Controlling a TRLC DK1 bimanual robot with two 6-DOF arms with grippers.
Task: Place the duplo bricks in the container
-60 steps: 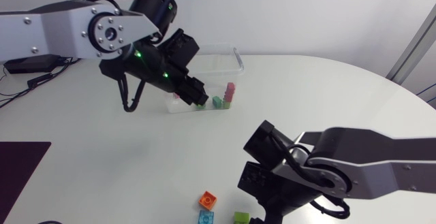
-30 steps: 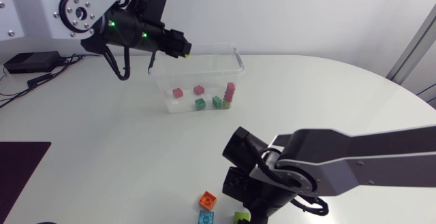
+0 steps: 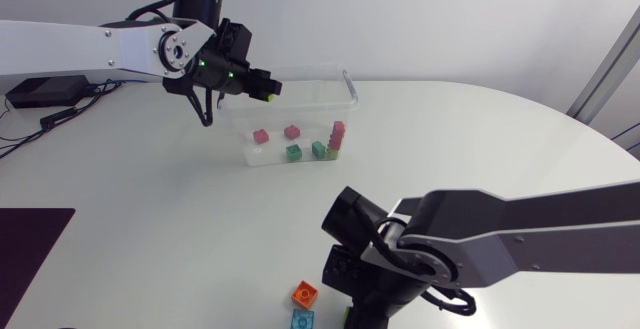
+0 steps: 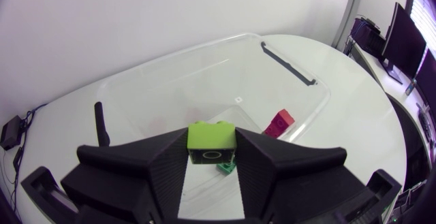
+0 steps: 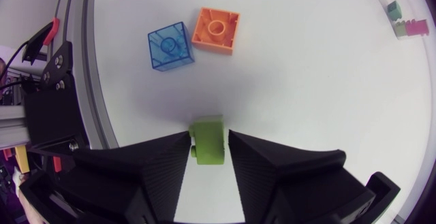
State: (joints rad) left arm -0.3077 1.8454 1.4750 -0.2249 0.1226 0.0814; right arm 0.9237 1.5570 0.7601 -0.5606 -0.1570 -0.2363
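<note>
Our left gripper point(image 4: 212, 149) is clenched on the first green brick point(image 4: 212, 135), held over the clear container point(image 3: 350, 87) at the table's 12 o'clock. Our right gripper point(image 5: 208, 137) grasps the second green brick point(image 5: 208, 149) at the table's 6 o'clock. The orange brick point(image 5: 216, 30) and blue brick point(image 5: 169, 47) lie just to its left.

Table point(image 3: 150, 199) seen from a fixed head camera high above, container point(image 3: 352, 91) at the frame's upper centre, left wrist camera held close over that container (shared with the head view), right wrist camera pointed straight down, near the orange brick point(image 5: 216, 28), likewise shared.
</note>
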